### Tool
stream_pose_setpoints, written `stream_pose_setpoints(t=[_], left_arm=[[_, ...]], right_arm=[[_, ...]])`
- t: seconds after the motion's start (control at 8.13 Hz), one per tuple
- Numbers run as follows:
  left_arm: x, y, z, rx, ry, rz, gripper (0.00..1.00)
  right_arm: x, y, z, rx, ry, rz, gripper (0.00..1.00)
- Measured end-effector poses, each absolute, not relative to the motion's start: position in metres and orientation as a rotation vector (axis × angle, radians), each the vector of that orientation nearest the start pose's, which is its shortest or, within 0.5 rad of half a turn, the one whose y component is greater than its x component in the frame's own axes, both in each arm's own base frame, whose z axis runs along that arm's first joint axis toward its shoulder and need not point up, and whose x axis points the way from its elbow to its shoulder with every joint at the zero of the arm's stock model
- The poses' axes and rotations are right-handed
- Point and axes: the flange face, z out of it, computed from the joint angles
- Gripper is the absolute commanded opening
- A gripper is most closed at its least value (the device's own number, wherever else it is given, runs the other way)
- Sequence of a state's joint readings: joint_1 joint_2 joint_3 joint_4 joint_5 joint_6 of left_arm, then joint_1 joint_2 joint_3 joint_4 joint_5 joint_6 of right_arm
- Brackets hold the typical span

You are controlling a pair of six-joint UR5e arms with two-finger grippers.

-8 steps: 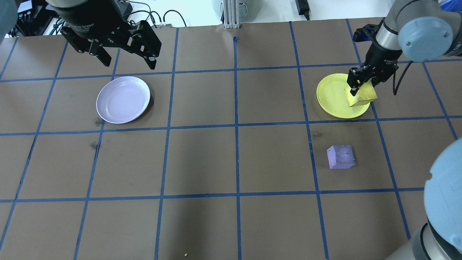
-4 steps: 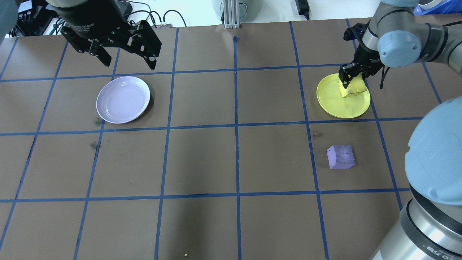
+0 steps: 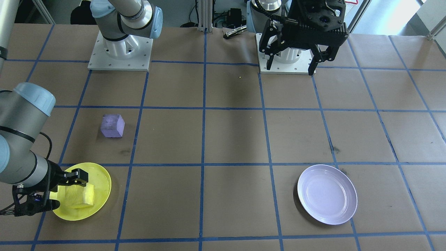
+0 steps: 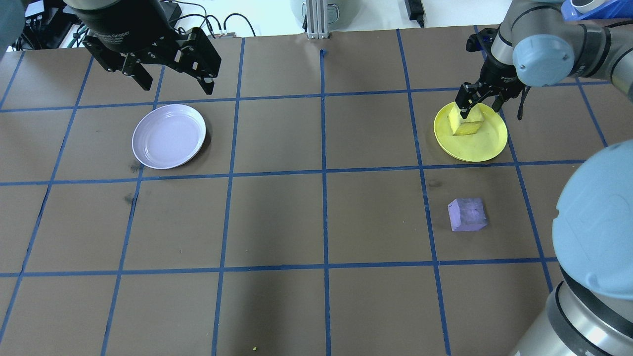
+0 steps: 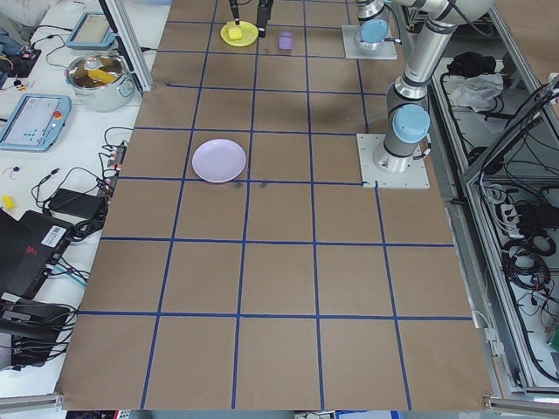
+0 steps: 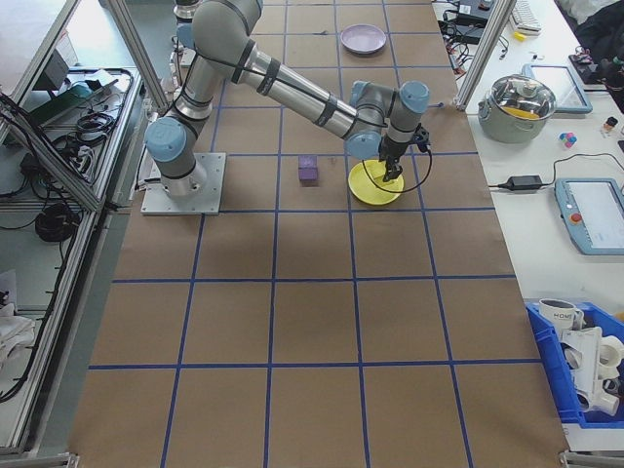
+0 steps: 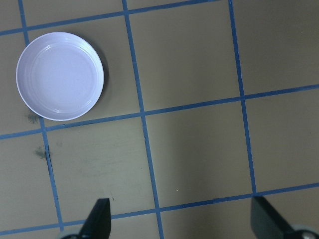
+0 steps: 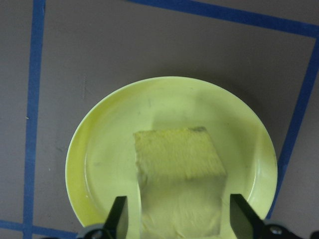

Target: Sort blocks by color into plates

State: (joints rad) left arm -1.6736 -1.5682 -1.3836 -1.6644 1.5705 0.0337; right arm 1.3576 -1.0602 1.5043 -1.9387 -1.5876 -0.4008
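Straddling the yellow block (image 8: pixel 180 184) in the yellow plate (image 8: pixel 94 149), right jaws parted; left jaws spread.

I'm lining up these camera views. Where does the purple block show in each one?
Front-facing: purple block left of centre, above the yellow plate.
Overhead: lower right, below that plate.
Exterior left: tiny, top edge, right of the plate.
Exterior right: upper middle, left of the plate.
Left wrist: not in it.
Right wrist: not in it.
Shared landmark: the yellow plate.
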Motion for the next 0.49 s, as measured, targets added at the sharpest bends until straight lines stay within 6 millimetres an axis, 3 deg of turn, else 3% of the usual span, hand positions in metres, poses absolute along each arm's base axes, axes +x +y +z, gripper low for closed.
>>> stream_pose_setpoints(t=[0.37, 0.49], left_arm=[[-0.183, -0.477, 0.572, 0.214, 3.135, -0.15, 1.0], [-0.183, -0.477, 0.572, 0.214, 3.135, -0.151, 1.0]], right_arm=[[0.002, -0.629, 0.305, -0.206, 3.092, 0.279, 1.0], [0.007, -0.608, 0.308, -0.121, 3.06, 0.407, 1.0]])
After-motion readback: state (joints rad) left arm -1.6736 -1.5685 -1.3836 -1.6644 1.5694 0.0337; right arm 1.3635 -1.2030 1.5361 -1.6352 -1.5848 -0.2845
